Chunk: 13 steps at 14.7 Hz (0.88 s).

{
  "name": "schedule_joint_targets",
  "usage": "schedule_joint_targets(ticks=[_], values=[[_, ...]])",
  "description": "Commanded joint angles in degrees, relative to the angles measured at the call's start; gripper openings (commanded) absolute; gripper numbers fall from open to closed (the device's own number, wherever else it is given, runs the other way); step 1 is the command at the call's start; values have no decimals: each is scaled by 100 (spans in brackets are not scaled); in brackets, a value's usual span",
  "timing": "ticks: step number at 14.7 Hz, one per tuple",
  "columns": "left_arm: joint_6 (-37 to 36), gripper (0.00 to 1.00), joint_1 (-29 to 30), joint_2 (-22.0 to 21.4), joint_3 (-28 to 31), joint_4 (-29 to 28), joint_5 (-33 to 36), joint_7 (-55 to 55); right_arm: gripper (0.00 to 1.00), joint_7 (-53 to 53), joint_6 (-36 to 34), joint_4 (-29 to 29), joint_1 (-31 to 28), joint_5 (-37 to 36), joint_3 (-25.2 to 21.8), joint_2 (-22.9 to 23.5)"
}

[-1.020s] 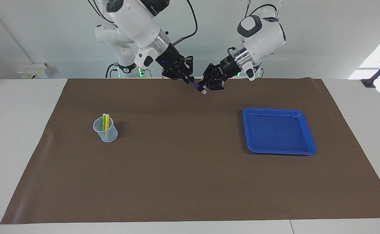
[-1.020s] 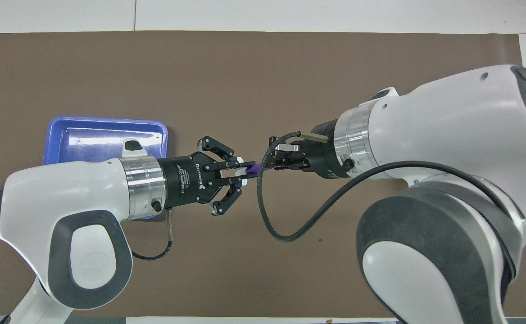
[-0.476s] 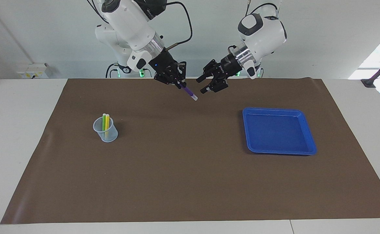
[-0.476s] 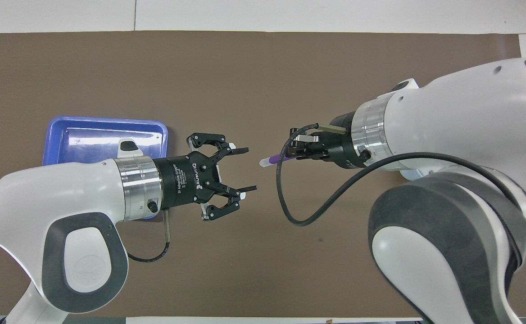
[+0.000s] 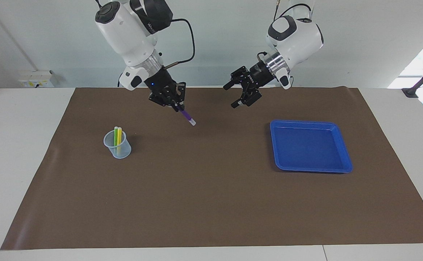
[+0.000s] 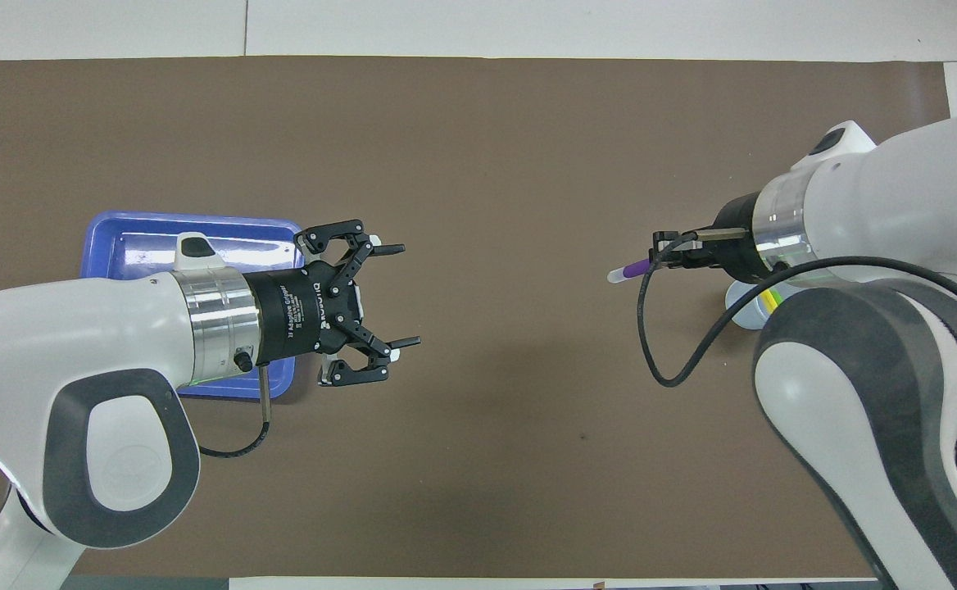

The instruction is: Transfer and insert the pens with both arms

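My right gripper (image 5: 177, 105) (image 6: 660, 256) is shut on the purple pen (image 5: 187, 117) (image 6: 631, 270), which slants down with its whitish end lowest, in the air over the mat between the cup and the table's middle. A yellow pen (image 5: 119, 135) and a green pen (image 5: 116, 135) stand in the clear cup (image 5: 117, 144), which the right arm mostly hides from above. My left gripper (image 5: 232, 95) (image 6: 401, 294) hangs open and holds nothing, over the mat beside the blue tray (image 5: 310, 166).
A brown mat (image 5: 211, 203) covers most of the white table. The blue tray (image 6: 114, 238) lies toward the left arm's end, partly under that arm in the overhead view. A black cable (image 6: 659, 360) loops from the right wrist.
The left gripper opened and let go of the purple pen, then drew back toward the tray. The right gripper carried the pen toward the cup's end.
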Motion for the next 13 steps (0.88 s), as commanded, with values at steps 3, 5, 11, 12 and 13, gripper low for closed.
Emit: schedule_joint_targets(ticks=[3,5,11,12,13], values=[[-896,100,748,-154,25,-86,1335,1567,0,-1122,139,-498,-64,-937,-520,-330],[-1255,100,1021,-102,43,106,1967,2452,0,-1631,367,-796,-64,-1192,-793,-435],[-3081,100,1963,574,60,1615,3435,5197,0,-2591,939,-1377,-73,-1448,-1452,-488],[-3329,100,1954,697,52,1897,3787,5417,0,-2627,1001,-1447,-73,-1448,-1488,-488],[-3644,100,1911,829,51,2231,4225,5672,0,-2645,1045,-1509,-81,-1457,-1514,-488]])
